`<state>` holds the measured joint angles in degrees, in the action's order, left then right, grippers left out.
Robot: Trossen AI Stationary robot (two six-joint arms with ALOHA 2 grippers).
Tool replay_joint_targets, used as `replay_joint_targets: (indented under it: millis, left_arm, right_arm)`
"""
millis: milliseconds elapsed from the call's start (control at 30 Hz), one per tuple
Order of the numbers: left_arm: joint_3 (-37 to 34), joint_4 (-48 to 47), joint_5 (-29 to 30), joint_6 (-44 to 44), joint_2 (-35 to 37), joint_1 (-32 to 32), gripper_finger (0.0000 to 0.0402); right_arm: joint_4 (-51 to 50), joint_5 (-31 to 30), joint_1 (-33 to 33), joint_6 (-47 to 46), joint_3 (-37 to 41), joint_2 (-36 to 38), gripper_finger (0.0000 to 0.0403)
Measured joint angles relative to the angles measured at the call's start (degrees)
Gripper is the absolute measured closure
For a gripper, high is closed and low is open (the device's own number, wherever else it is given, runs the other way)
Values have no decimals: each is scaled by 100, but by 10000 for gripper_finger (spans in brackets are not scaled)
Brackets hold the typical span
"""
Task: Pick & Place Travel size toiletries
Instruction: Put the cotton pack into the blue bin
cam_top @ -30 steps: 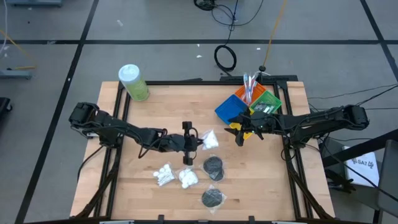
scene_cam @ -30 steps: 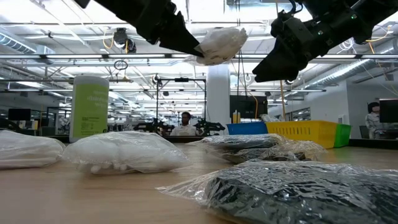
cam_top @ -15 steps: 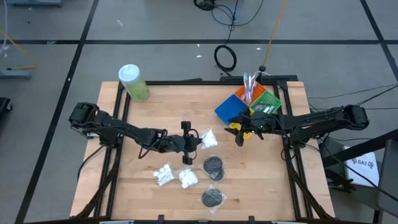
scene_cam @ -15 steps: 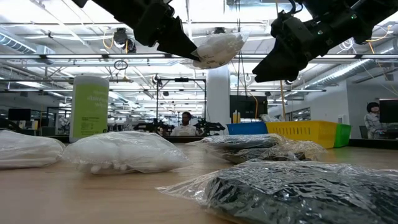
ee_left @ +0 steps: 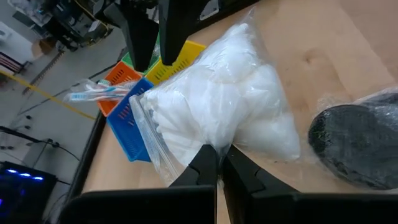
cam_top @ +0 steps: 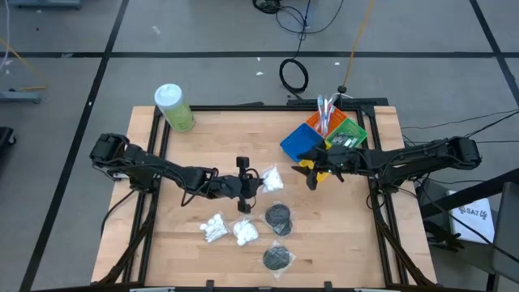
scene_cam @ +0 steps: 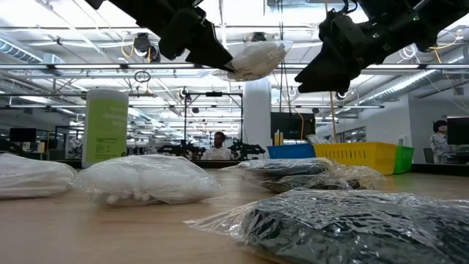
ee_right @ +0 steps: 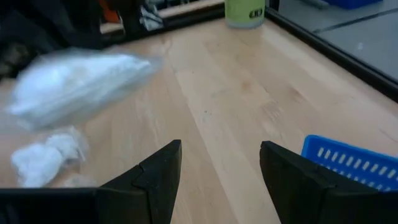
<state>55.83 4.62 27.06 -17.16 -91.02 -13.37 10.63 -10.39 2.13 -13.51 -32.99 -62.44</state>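
The job looks part way done. Some toothbrushes (cam_top: 324, 106) already stick up out of the orange bin (cam_top: 315, 127), which sits with the blue bin (cam_top: 297, 143) and the green bin (cam_top: 349, 130) at the far right of the table (cam_top: 203, 138). Left on the wood are two bags of cotton balls (cam_top: 214, 228) (cam_top: 246, 233) and two bags of black discs (cam_top: 279, 216) (cam_top: 278, 258), so I think four more trips are needed after this one. The left gripper (cam_top: 247, 186) is up in the air over the middle of the table, pinched tight on the edge of one cotton ball bag (cam_top: 271, 182). The bag hangs off its tips, on the side toward the bins, and does not touch the table. The right gripper (cam_top: 310, 173) waits in the air just by the blue bin, near the held bag but not touching it. Its two fingers (ee_right: 155, 177) are spread apart with nothing between them.
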Motion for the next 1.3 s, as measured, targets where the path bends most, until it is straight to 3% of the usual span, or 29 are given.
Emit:
replay_joint_targets:
  millis: [333,500,700,933,1300]
  left_arm:
    - [0,333,167,-1307,-2,32,401]
    - [0,232,490,-1772,-2,120,401]
    - [0,-4,628,-1938,-2,136,401]
    - [0,-354,971,-1881,-2,118,401]
    - [0,0,945,-2135,-2,125,401]
  right_arm:
    - [1022,46,87,-1243,2,-417,197]
    - [1917,797,103,-1618,1,-1062,195]
    - [2274,1350,238,-2014,2,-1276,158]
    - [2245,1367,256,-2029,1,-1073,106]
    - [3196,1363,229,-2184,0,-1818,96]
